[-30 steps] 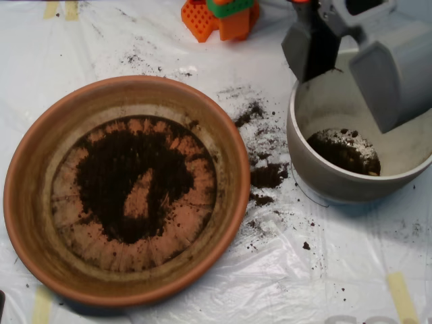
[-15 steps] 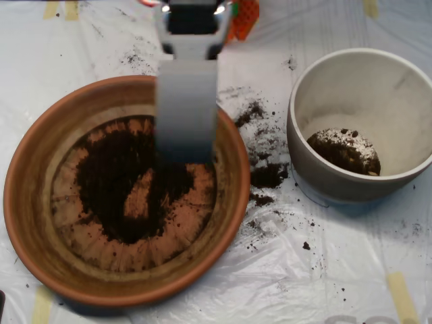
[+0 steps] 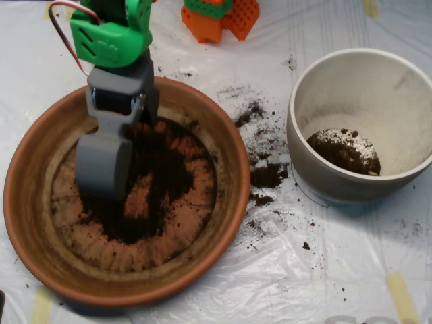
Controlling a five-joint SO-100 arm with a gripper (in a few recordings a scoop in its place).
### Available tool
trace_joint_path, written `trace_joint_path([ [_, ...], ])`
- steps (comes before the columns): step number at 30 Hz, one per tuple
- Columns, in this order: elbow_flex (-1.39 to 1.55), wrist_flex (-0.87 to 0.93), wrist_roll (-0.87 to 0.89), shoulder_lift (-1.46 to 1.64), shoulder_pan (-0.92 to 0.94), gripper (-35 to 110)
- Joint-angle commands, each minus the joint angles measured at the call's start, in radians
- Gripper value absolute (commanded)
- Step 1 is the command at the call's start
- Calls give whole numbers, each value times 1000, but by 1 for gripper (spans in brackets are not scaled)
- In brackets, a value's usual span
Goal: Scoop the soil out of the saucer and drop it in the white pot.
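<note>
The terracotta saucer (image 3: 233, 158) lies at the left with dark soil (image 3: 169, 169) spread over its ridged floor and a bare patch in the middle. My grey scoop (image 3: 106, 177) reaches down into the saucer's left half, its lower edge still above the soil there. Its green-topped arm (image 3: 111, 34) comes in from the top left. At the right stands the white pot (image 3: 293, 131), apart from the scoop, with a small heap of soil (image 3: 344, 150) on its bottom.
Spilled soil (image 3: 266, 174) is scattered on the plastic sheet between the saucer and the pot. An orange and green block (image 3: 219, 17) sits at the top edge. A strip of tape (image 3: 401, 297) lies at the lower right.
The scoop swung left from above the pot, crossed the saucer's far rim, and now is coming down over the saucer's left half, still above the soil. The soil in the pot looks the same.
</note>
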Motion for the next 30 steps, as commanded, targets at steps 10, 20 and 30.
trace_joint_path([
  [10, -25, -74, -8, -178, 91, 46],
  [20, -32, -186, -14, -219, 135, 39],
  [30, -118, -193, 11, -305, 110, 27],
])
